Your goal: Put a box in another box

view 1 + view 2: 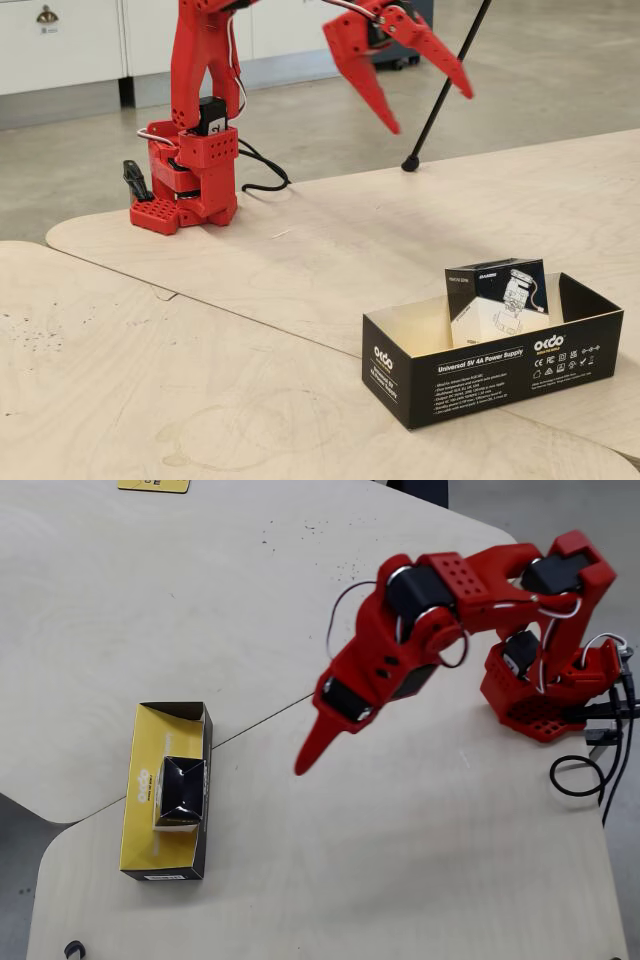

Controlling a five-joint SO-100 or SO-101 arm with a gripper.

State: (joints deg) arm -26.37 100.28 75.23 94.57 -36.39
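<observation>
The small black-and-white box [497, 300] stands upright inside the long black box [490, 368], near its middle in the fixed view. From overhead, the small box [180, 788] sits near the middle of the long box [160, 852], whose inside looks yellow-cream. My red gripper [432, 112] hangs high above the table, well back from both boxes, open and empty. In the overhead view the gripper [303, 766] points down-left, roughly a hand's width right of the long box.
The arm's red base [185, 190] is clamped at the table's far edge, with cables [580, 775] beside it. A black pole [440, 95] slants down behind the table. Seams run between the plywood table panels. A yellow label [152, 485] lies at the far edge.
</observation>
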